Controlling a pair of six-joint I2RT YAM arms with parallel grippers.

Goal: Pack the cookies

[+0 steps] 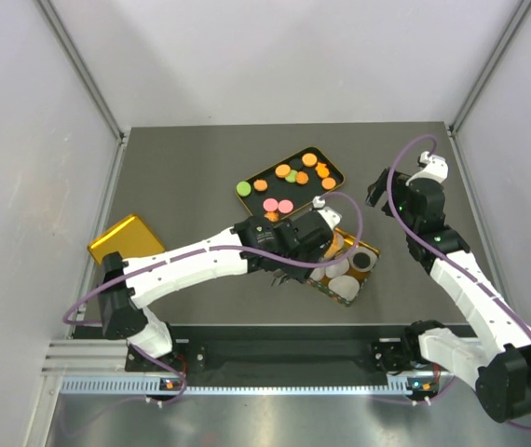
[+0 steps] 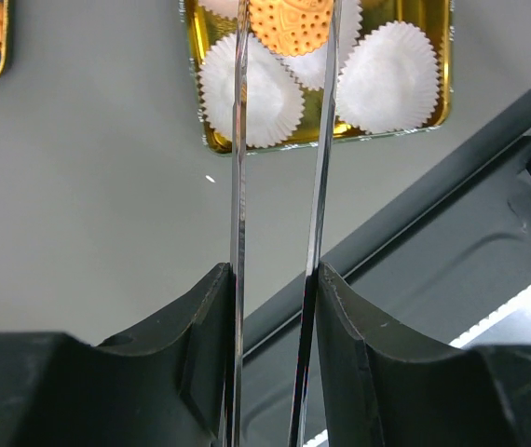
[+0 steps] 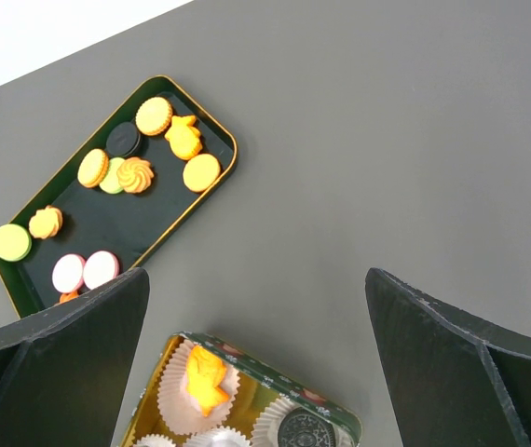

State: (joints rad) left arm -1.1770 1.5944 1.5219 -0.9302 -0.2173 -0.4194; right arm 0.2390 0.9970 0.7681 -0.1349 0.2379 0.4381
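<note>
Apparently your left gripper point(image 2: 286, 14) pinches a round, dotted orange cookie point(image 2: 289, 30) edgewise above the white paper cups point(image 2: 387, 79) in the gold metal tin point(image 2: 444, 102); it's brittle, so squeeze lightly. Meanwhile your right gripper point(image 3: 256, 289) gapes empty near the tin.

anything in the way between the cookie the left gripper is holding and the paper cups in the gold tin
Nothing visible. The round tan dotted cookie hangs clamped by the left gripper above the gold rectangular tin, and the white pleated paper cups below it look empty.
</note>
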